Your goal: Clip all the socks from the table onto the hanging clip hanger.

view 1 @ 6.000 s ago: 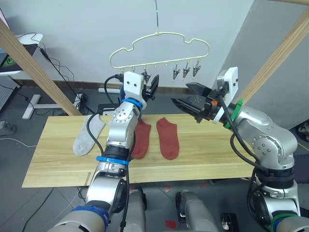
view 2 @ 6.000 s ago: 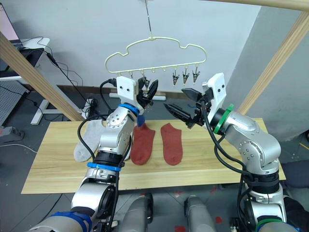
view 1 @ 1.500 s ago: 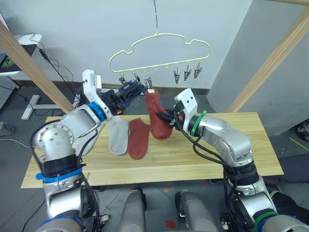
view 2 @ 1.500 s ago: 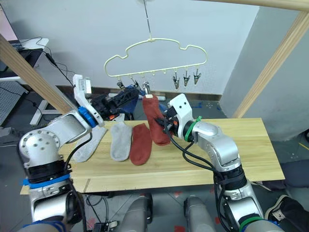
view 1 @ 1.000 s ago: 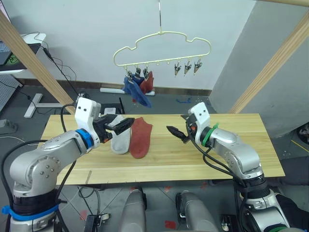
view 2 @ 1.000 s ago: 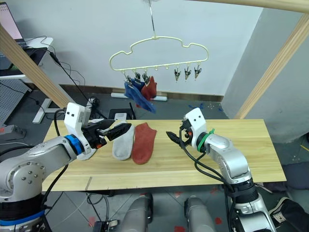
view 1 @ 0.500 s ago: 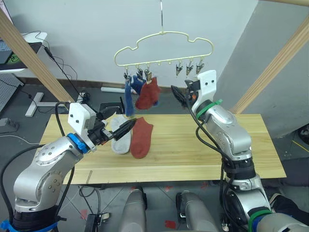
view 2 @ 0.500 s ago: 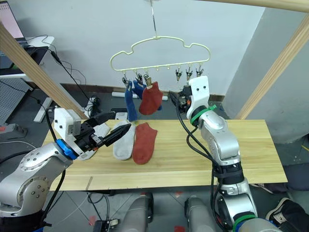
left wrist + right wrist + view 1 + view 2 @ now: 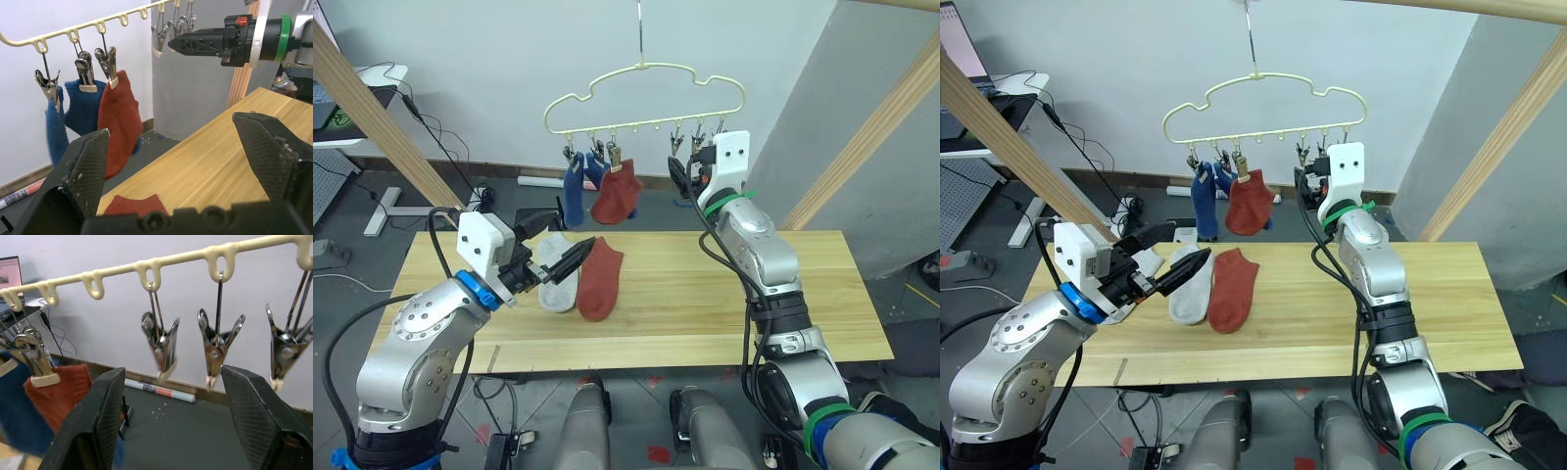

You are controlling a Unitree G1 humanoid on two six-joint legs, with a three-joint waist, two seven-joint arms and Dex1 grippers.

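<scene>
My left gripper (image 9: 576, 253), jaws apart, hovers by the grey socks (image 9: 556, 277) and red sock (image 9: 597, 279) on the desk (image 9: 705, 294). Soft and floppy, so I'd pinch the cuff. My right gripper (image 9: 677, 176) waits with jaws apart at the clip hanger (image 9: 646, 98).

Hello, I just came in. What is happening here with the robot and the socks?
The robot is clipping socks onto a clip hanger. Two blue socks and one red sock already hang from its clips. Two grey socks and a red one lie on the table. The left gripper is open above them, holding nothing. The right gripper is open, raised near the free clips.
</scene>
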